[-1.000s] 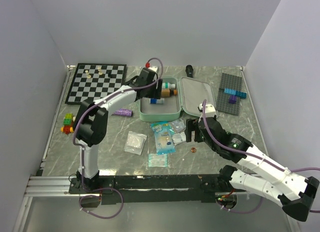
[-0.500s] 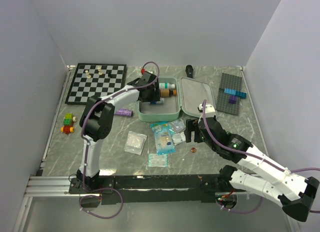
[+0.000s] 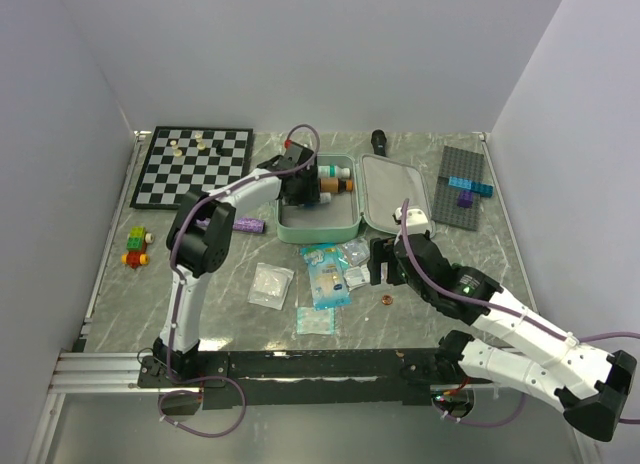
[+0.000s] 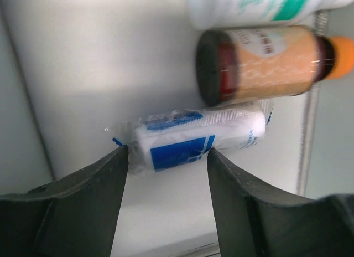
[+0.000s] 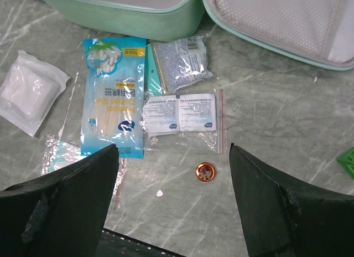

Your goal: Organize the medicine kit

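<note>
The mint-green medicine kit (image 3: 318, 232) lies unzipped, its lid (image 3: 395, 194) folded out to the right. In the tray are a white bottle (image 4: 265, 2), a brown bottle with an orange cap (image 4: 260, 63) and a plastic-wrapped white roll with a blue label (image 4: 199, 135). My left gripper (image 3: 302, 194) is down in the tray, open, its tips (image 4: 168, 152) flanking the roll's left end. Over the table in front of the kit, my right gripper (image 5: 172, 157) hangs open with nothing in it. Below it are a blue swab packet (image 5: 113, 96), a wipes bag (image 5: 180, 113) and a small orange disc (image 5: 205, 171).
A chessboard (image 3: 192, 164) lies at the back left. A purple tube (image 3: 247, 225) and coloured bricks (image 3: 137, 246) are left of the kit. A grey baseplate with bricks (image 3: 463, 184) is at the right. White gauze packets (image 3: 271, 284) lie nearer the front.
My left gripper has moved straight down toward the roll at the tray's near side, and its jaws have narrowed. The right arm has barely shifted.
</note>
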Robot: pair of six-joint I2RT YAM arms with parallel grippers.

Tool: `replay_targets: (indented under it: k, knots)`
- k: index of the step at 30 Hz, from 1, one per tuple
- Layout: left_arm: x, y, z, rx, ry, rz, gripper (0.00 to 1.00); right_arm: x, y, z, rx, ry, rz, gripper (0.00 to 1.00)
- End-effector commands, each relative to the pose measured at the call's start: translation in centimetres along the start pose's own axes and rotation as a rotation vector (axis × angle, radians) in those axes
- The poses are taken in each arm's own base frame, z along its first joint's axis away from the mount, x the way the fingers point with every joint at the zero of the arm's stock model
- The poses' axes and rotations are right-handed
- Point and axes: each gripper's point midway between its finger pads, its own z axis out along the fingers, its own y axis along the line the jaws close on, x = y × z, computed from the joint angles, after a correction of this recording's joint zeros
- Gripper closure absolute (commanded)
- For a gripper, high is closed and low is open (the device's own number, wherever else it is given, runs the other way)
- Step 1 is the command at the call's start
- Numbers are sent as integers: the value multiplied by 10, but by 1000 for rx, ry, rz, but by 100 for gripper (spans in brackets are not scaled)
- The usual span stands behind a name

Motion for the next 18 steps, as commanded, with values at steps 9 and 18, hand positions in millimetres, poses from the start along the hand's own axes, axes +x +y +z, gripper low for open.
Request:
replay_targets:
  k: [9,18]
  knots:
    - [-24,-68,0,162,-73,88,36,-7,0,2,4,-33,11,13]
    - [-67,-74,-72,187,-231,62,28,-12,1,0,3,-40,10,13]
